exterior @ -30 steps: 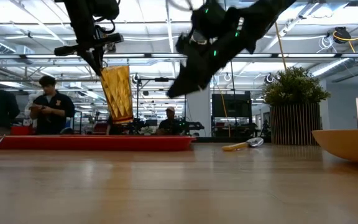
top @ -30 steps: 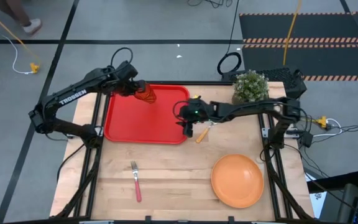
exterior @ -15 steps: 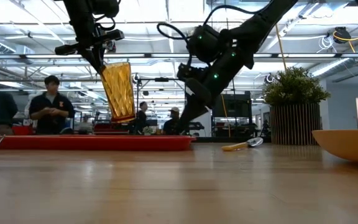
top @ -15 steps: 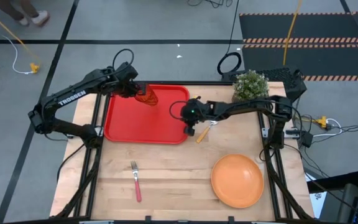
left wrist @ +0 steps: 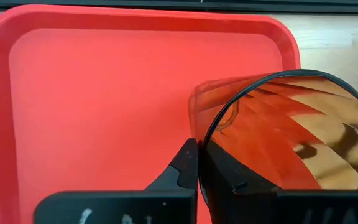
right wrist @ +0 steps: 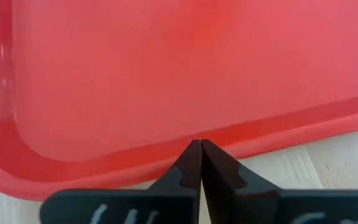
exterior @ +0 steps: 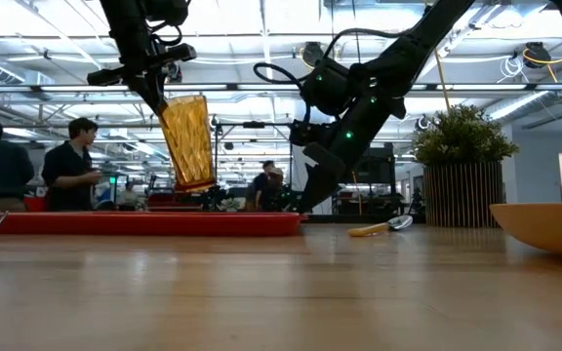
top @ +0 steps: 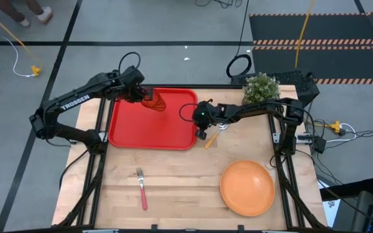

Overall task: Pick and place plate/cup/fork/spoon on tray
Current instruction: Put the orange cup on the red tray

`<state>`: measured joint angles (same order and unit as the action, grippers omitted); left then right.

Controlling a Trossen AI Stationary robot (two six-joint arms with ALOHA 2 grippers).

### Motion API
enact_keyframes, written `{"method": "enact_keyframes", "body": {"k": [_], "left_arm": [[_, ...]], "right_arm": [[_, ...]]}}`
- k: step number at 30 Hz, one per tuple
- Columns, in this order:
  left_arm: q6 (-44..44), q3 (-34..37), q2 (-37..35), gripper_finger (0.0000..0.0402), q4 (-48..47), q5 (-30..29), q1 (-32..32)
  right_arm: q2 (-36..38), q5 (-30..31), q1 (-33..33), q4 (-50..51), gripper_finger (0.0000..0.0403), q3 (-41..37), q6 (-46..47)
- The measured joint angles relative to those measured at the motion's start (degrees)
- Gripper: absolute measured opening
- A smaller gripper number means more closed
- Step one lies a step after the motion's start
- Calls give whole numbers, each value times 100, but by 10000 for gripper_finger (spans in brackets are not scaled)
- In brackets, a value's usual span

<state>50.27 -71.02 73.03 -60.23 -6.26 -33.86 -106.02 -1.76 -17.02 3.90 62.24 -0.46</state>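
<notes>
My left gripper point(top: 144, 97) is shut on the amber cup point(top: 154, 101) over the far part of the red tray point(top: 151, 126); the cup also shows in the low view point(exterior: 187, 141). My right gripper point(top: 201, 133) is shut and low at the tray's right rim point(right wrist: 166, 158), its fingertips point(right wrist: 194, 155) pointing down. The spoon point(top: 211, 137) lies flat on the table just right of it. The fork point(top: 141, 188) lies near the front. The orange plate point(top: 247, 188) rests at the front right. My left gripper holds the cup by its rim wall point(left wrist: 199, 146), one finger point(left wrist: 182, 171) outside and one inside. The fingers slant down from the table's left. The cup hangs tilted below them, its base point(exterior: 195, 185) clear of the tray. I cannot tell whether my right gripper touches the tray's rim.
A potted green plant point(top: 260, 89) stands at the far right of the table. People show in the room behind the table point(exterior: 71, 161). Bare wood lies between the fork and the plate point(top: 186, 194).
My right gripper has come down toward the table at the tray's right rim, beside the spoon, and has shut. My left gripper has kept the cup tilted over the tray, almost still.
</notes>
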Motion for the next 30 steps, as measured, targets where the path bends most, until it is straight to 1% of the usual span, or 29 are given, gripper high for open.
{"method": "enact_keyframes", "body": {"k": [4,8,14,22,26,30], "left_arm": [[86,0,0,6,2,0,56],[86,0,0,6,2,-2,61],[88,0,0,7,7,-5,61],[92,0,0,6,-10,-39,59],[75,0,0,6,-369,-278,50],[3,2,0,6,-574,-362,-7]], "right_arm": [[2,-7,-32,3,0,0,16],[3,-431,-8,-395,0,-2,87],[-204,-406,181,-311,0,5,128],[-206,-135,210,-79,0,11,169],[-97,189,197,287,0,9,132],[-50,197,171,514,0,9,130]]}}
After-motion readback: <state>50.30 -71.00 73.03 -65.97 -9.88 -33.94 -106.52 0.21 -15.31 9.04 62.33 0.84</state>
